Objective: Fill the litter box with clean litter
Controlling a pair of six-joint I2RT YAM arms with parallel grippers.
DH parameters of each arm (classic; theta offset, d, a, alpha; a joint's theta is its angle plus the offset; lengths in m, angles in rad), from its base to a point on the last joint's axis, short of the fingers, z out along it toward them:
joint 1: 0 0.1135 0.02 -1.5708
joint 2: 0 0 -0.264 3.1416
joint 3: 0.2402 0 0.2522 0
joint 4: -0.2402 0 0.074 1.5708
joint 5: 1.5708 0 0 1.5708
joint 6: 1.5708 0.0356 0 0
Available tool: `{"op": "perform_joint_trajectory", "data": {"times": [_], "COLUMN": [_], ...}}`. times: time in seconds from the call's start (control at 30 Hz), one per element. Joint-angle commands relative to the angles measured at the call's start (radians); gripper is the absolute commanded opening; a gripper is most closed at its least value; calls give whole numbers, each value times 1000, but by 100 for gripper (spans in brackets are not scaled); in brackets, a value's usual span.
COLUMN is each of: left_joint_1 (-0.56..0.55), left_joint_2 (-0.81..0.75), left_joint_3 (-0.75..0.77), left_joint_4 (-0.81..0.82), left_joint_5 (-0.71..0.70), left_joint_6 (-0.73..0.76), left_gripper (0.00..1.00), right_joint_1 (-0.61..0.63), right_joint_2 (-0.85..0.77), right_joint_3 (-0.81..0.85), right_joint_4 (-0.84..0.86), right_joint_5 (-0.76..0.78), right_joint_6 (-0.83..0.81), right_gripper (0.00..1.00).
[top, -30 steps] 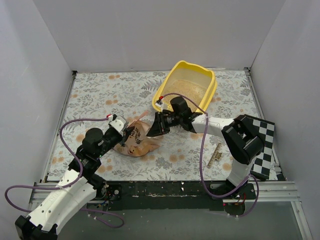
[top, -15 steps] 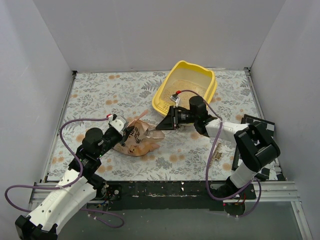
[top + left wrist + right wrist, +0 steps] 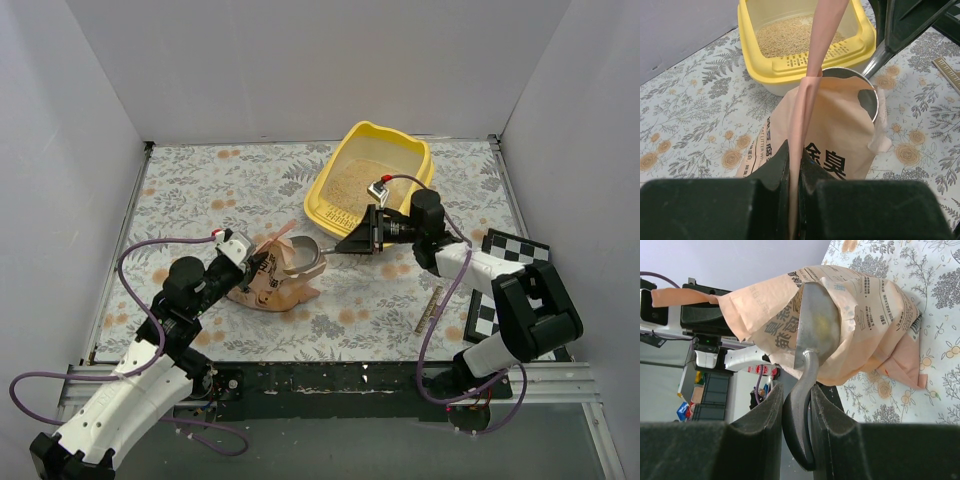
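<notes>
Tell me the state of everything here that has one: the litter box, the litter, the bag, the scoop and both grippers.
litter box: upright, partly filled.
clean litter: thin layer across the box floor.
bag: open at the top, mouth held up by a strip.
scoop: held by its handle, bowl at the bag's mouth.
left gripper: shut on the bag's strip.
right gripper: shut on the scoop's handle.

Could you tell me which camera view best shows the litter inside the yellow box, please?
The left wrist view: the clean litter lies close and grainy across the litter box floor. The top view shows it small and distant; the right wrist view misses it entirely.
</notes>
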Motion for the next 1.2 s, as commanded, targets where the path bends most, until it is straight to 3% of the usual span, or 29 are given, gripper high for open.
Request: {"op": "perform_joint_trajectory", "data": {"times": [0.0,0.43,0.73,1.17], "left_joint_1": [-6,-6,-6,-6], "left_joint_2": [-18,-26,-27,-56], "left_joint_3": [-6,-22,-26,-34], "left_joint_4": [39,58,64,67], "left_joint_5": [27,27,37,32], "left_joint_6": [3,2,-1,-9], "left_gripper": [0,0,0,0], "right_joint_1": [-41,-126,-173,-226], "right_joint_2": [-93,-250,-386,-515], "right_joint_3": [-11,-63,-175,-203], "right_joint_4": [-19,-358,-335,-297], "right_joint_5": [-51,-79,-62,-42], "right_joint_6": [-49,-224,-166,-51], "right_gripper": [1,1,1,1]}}
